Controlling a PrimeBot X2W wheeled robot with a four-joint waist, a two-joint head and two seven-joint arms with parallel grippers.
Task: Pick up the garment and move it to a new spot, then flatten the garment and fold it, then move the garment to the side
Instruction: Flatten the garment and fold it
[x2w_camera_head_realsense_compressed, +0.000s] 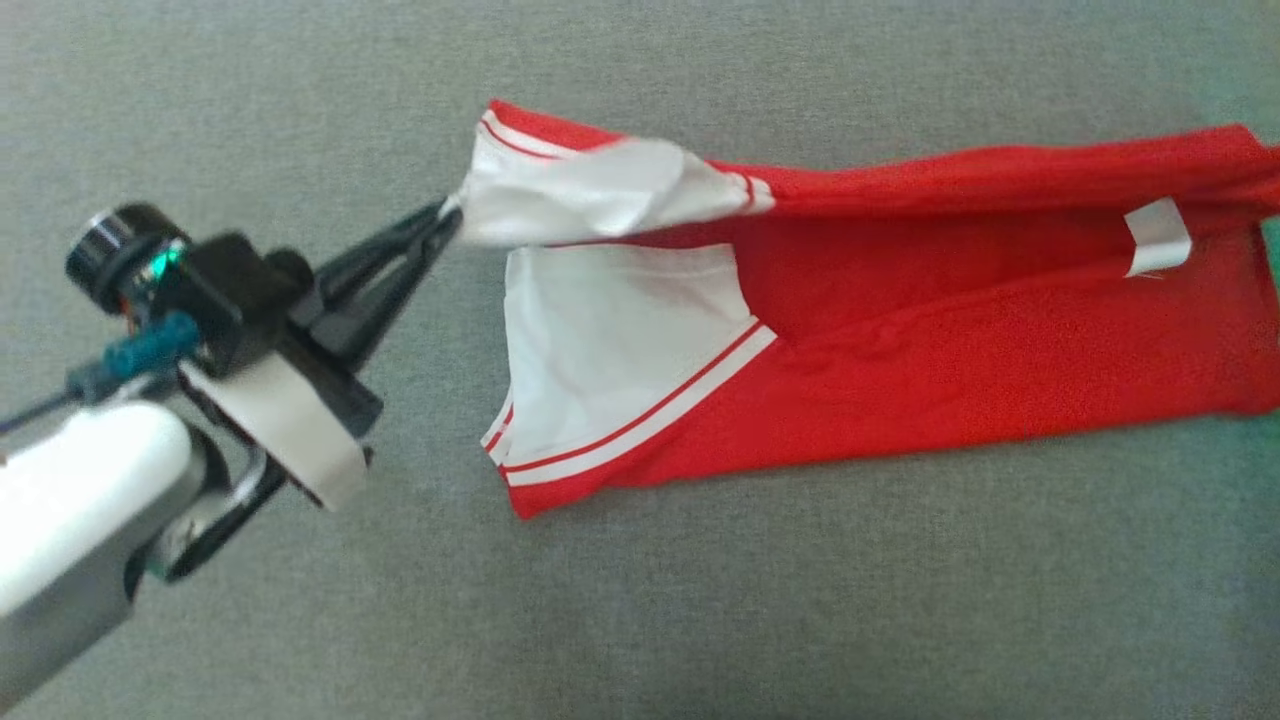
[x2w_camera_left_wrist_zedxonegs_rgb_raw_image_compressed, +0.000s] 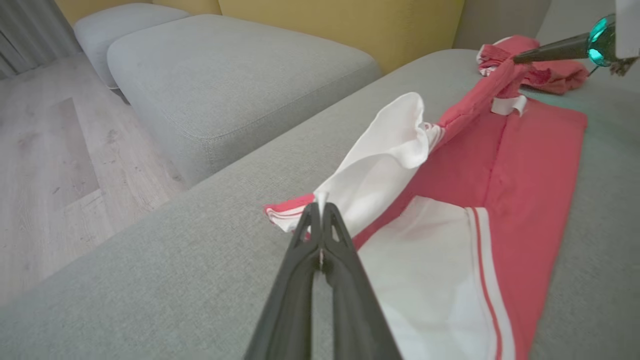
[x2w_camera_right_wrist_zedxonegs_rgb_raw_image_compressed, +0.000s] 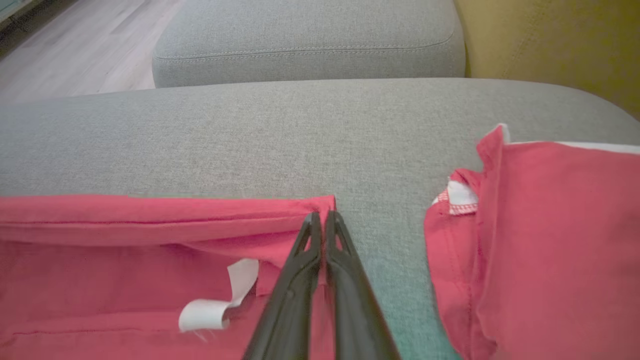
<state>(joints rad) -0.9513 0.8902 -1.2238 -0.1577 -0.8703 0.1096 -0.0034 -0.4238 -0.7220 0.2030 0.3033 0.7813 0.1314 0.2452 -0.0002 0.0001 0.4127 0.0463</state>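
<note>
The garment (x2w_camera_head_realsense_compressed: 900, 340) is a red shirt with white striped sleeves, stretched sideways on the grey cushion. My left gripper (x2w_camera_head_realsense_compressed: 450, 215) is shut on the corner of the upper white sleeve, which is lifted and bunched. The left wrist view shows the same pinch, with the left gripper (x2w_camera_left_wrist_zedxonegs_rgb_raw_image_compressed: 320, 205) closed on white cloth of the garment (x2w_camera_left_wrist_zedxonegs_rgb_raw_image_compressed: 525, 175). My right gripper (x2w_camera_right_wrist_zedxonegs_rgb_raw_image_compressed: 322, 215) is shut on the far corner of the folded red edge of the garment (x2w_camera_right_wrist_zedxonegs_rgb_raw_image_compressed: 125, 250). A white label (x2w_camera_head_realsense_compressed: 1158, 238) sticks up near that end.
The grey cushion (x2w_camera_head_realsense_compressed: 700, 600) has bare room in front of and behind the garment. A separate bunch of red cloth (x2w_camera_right_wrist_zedxonegs_rgb_raw_image_compressed: 550, 240) lies just right of my right gripper. A grey ottoman (x2w_camera_left_wrist_zedxonegs_rgb_raw_image_compressed: 225, 65), a yellow backrest (x2w_camera_left_wrist_zedxonegs_rgb_raw_image_compressed: 350, 25) and wooden floor (x2w_camera_left_wrist_zedxonegs_rgb_raw_image_compressed: 50, 150) lie beyond.
</note>
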